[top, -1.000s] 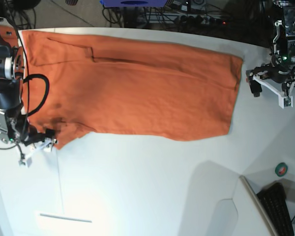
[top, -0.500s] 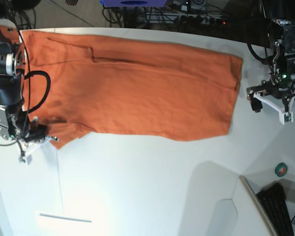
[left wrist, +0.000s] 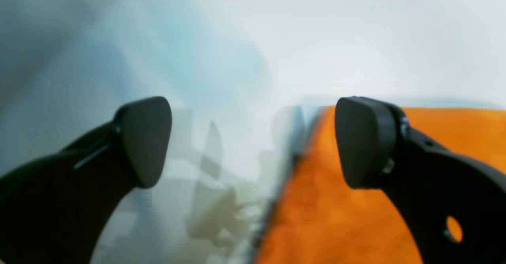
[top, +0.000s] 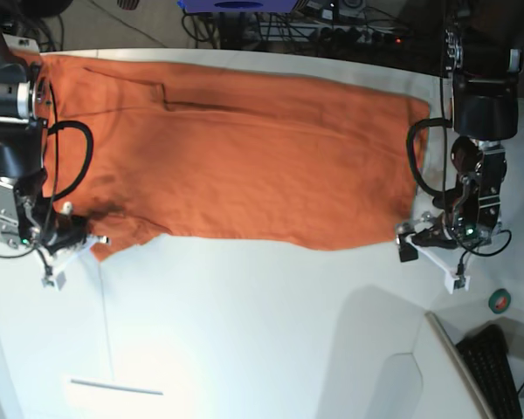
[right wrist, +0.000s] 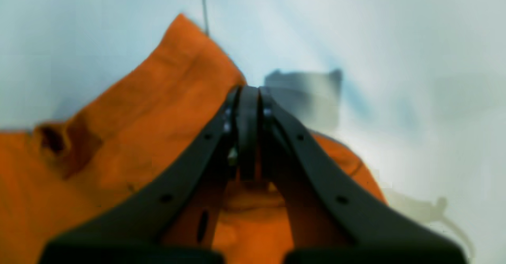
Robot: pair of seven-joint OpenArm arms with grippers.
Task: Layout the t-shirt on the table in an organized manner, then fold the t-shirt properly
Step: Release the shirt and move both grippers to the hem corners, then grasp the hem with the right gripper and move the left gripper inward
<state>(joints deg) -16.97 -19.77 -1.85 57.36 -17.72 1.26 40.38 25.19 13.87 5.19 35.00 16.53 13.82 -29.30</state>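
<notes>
The orange t-shirt lies spread flat across the far half of the white table. On the left of the base view, my right gripper is shut on the shirt's near left corner. Up close its jaws are pressed together at the fabric's edge, with the t-shirt bunched beneath. My left gripper stands open just off the shirt's near right corner. In its own view the gripper straddles the shirt's edge, with the t-shirt under the right pad and bare table under the left.
A black keyboard and a green tape roll sit past the table's curved edge at the near right. A thin white strip lies at the near left, by a seam line. Cables run behind the far edge.
My right gripper has gone from open to shut on the shirt's near left corner. My left arm has swung from the far right down to the shirt's near right corner, staying open.
</notes>
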